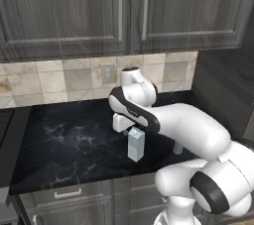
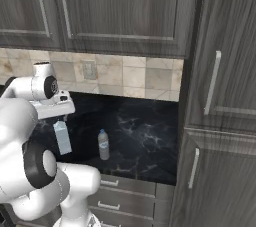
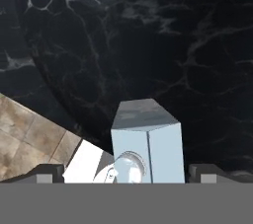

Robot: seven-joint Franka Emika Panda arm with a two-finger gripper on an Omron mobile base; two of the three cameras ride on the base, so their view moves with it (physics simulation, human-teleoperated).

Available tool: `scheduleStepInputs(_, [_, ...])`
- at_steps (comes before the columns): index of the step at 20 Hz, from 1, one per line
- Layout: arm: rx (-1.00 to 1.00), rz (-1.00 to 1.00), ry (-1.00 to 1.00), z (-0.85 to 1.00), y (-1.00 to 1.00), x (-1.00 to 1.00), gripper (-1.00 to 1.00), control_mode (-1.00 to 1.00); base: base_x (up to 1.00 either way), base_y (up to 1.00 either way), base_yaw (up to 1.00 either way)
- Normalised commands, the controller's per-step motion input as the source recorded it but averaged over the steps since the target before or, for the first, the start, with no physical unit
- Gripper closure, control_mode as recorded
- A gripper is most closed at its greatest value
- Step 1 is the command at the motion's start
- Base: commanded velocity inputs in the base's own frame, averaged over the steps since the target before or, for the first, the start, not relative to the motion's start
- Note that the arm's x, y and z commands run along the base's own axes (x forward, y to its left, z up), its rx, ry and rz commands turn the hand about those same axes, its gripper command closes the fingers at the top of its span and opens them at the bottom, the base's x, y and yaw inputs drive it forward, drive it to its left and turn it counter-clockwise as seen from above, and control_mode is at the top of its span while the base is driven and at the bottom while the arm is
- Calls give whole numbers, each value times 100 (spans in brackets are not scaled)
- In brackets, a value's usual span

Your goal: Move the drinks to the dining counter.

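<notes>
The pincer [image 3: 126, 171] hangs spread wide, gripping nothing, straight above a white carton [image 1: 136, 144] standing upright on the black marble tabletop [image 1: 74, 140]; its fingertips [image 3: 49, 171] flank the carton's top without touching. A clear blue-capped bottle [image 2: 103, 144] stands just beside the carton.

Even, soft rendered light, dim dark surfaces, faint shadows, slightly blurry, low resolution

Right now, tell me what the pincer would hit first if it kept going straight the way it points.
The carton. The open pincer points down at the black counter, its tips either side of the carton's gable top, so it would probably straddle that first; depth is unclear.
</notes>
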Motion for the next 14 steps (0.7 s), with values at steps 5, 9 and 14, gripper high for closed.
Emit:
scheduleStepInputs(5, [0,0,0,0,0,-5,-100,-100,0,0,0])
scheduleStepInputs(9, [0,0,0,0,0,0,-100,-100,0,0,0])
scheduleStepInputs(14, [0,0,0,-3,-15,0,-100,-100,0,0,0])
